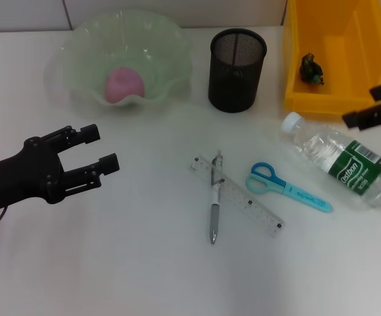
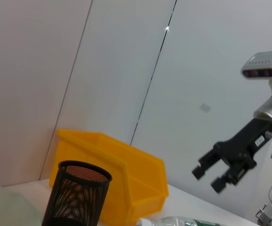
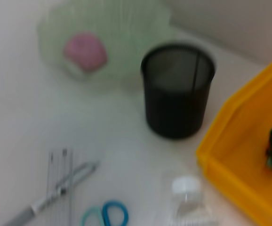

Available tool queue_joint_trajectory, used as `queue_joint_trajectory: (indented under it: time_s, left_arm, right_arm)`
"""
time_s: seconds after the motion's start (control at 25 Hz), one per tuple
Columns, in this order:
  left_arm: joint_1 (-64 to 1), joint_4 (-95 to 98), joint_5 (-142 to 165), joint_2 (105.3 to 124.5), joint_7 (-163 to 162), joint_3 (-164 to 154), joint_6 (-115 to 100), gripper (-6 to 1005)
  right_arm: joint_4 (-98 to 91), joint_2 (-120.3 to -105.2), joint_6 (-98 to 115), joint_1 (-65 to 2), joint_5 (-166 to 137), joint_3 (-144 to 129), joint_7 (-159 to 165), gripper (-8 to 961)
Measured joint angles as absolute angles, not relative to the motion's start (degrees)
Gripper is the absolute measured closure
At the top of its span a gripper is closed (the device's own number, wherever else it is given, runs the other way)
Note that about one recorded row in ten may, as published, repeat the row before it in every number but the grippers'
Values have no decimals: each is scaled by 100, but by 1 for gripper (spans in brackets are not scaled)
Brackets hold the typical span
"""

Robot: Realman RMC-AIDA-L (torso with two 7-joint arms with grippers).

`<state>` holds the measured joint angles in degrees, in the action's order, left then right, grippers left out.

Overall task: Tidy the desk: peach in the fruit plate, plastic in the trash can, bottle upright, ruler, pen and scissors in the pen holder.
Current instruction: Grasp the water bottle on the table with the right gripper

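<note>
Black and spread wide with nothing between them, the jaws of the left gripper (image 1: pixel 105 148) hover over bare worktop (image 1: pixel 124 263), below the fruit plate (image 1: pixel 171 39) where the peach (image 1: pixel 123 85) already sits. The right gripper (image 1: pixel 365 115), also open-jawed as the left wrist view shows it (image 2: pixel 211 176), hangs at the front edge of the yellow trash can (image 1: pixel 296 66), just above the bottle (image 1: pixel 349 161) lying on its side. The plastic scrap (image 1: pixel 312 69) is in the can, so peach and plastic look done (judging only from where they lie). What remains is the bottle, plus the pen (image 1: pixel 215 204) crossing the ruler (image 1: pixel 243 197) and the scissors (image 1: pixel 286 186) beside them, all near the empty pen holder (image 1: pixel 236 69). The right gripper seems best placed to lower onto the bottle and stand it up. In the head view, that gripper is cut off by the frame edge.
</note>
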<state>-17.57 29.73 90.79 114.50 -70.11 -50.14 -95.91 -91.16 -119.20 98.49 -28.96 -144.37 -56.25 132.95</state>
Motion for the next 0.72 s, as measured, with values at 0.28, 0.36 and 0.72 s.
queue_joint_trajectory:
  time_s: [0.28, 0.36, 0.72]
  left_arm:
    - [-1758, 2972, 9079, 11463, -7005, -5027, -9558, 200]
    - [-1758, 2970, 9079, 11487, -6998, -5054, -9532, 200]
    - [-1758, 2971, 9079, 11498, -6989, -5062, -9512, 201]
  right_arm:
    - [-8470, -11912, 9636, -3071, -14939, -6175, 13303, 182]
    - [-8273, -11908, 9506, -3126, -15047, -6256, 13307, 182]
    - [-7730, -11913, 8862, -3237, -15233, -6688, 13276, 181]
